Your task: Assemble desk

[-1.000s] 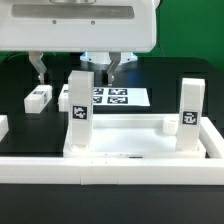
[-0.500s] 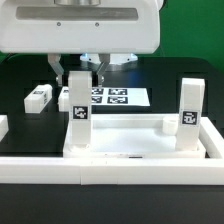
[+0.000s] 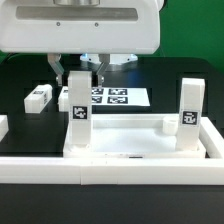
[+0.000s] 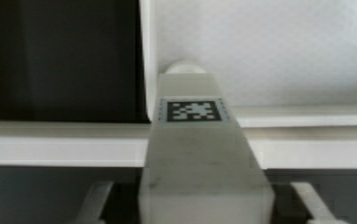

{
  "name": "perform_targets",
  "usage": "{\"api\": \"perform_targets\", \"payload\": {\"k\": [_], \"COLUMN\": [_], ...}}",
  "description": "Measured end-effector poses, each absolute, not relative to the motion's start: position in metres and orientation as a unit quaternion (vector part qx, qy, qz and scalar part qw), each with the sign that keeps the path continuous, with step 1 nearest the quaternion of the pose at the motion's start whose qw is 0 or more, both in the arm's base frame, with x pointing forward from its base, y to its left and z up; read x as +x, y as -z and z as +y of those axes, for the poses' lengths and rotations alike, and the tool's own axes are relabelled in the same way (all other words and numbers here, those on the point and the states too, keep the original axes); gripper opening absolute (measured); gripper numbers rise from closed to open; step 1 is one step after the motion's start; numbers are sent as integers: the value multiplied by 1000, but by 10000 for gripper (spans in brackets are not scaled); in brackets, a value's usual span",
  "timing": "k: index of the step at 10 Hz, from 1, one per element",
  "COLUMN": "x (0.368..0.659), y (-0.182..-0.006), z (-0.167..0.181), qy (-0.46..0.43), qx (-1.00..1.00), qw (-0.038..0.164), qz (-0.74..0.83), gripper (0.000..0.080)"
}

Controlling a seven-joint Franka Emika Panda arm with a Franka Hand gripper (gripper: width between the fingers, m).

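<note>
One matt black tabletop (image 3: 20, 75) carries everything in the exterior view, with a long white rail (image 3: 110, 178) along its front edge. The white plastic desk tray (image 3: 130, 150) lies just behind that rail, and a square white leg stands in each near corner. The left leg (image 3: 80, 112) and right leg (image 3: 190, 115) both bear a black-and-white tag. A third leg (image 3: 38, 98) lies loose toward the exterior view's left, near the flat marker board (image 3: 112, 97). The hand (image 3: 79, 72) hangs closed on the left leg's top, gripping it.

From the wrist view, that leg (image 4: 196, 150) rises smooth and blunt between the closed fingers (image 4: 97, 200).
</note>
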State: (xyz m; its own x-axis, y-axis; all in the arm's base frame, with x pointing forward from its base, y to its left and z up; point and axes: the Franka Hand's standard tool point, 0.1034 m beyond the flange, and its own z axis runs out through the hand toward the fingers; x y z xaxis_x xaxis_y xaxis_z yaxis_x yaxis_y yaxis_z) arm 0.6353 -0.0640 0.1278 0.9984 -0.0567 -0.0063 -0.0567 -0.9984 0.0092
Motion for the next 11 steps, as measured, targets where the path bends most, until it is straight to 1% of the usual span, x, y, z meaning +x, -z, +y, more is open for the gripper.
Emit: {"api": "perform_targets", "payload": {"k": [1, 4, 5, 11], "x": [635, 636, 636, 634], "y": [-128, -127, -127, -126], "z": [-63, -60, -58, -54], "qy": [3, -6, -6, -1], "qx": [997, 975, 958, 827], "qw": [3, -12, -21, -40], "qz": [-74, -222, -285, -561], "gripper": [287, 287, 287, 288]}}
